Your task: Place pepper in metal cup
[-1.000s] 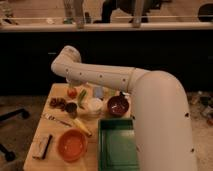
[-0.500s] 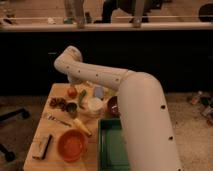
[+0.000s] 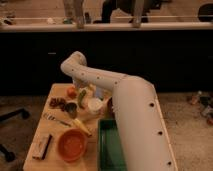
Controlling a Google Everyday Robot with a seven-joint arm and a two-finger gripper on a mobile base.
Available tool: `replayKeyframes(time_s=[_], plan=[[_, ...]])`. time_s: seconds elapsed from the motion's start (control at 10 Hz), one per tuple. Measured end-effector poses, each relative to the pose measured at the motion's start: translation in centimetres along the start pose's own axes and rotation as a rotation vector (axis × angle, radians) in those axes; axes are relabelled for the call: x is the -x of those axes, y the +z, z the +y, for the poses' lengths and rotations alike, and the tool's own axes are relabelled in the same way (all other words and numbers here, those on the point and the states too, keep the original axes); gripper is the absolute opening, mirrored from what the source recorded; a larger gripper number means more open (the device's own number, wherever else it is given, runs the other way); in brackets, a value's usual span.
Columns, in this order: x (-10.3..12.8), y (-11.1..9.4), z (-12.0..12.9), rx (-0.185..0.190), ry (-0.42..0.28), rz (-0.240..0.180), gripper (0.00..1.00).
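My gripper (image 3: pixel 80 89) hangs from the white arm over the back of the wooden table (image 3: pixel 46 125), just right of a round orange-red fruit (image 3: pixel 71 92). A slim dark-green pepper (image 3: pixel 81 98) shows upright right below the gripper; I cannot tell whether it is held. The small grey metal cup (image 3: pixel 71 109) with a dark inside stands on the table just below and left of the pepper, apart from it.
A white round container (image 3: pixel 94 105) and a pale blue cup (image 3: pixel 91 90) stand right of the pepper. An orange bowl (image 3: pixel 72 144), a yellow vegetable (image 3: pixel 81 126), a green tray (image 3: pixel 111 147) and a dark block (image 3: pixel 42 146) lie nearer the front. My arm (image 3: pixel 135 115) covers the table's right side.
The arm's elbow has shifted a little to the right and its thick part has swung left, now hiding the maroon bowl and part of the green tray.
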Motion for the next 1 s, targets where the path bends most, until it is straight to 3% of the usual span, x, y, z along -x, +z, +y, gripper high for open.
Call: replayKeyframes(time_s=[0.3,0.8,1.0], plan=[[0.4,2.1,-0.2,-0.008,0.005,-0.015,0.8],[0.7,3.2,-1.5,-0.073,-0.015,0.036,0.8],[0.6,3.2,-1.4,-0.081,-0.014,0.043,0.8]])
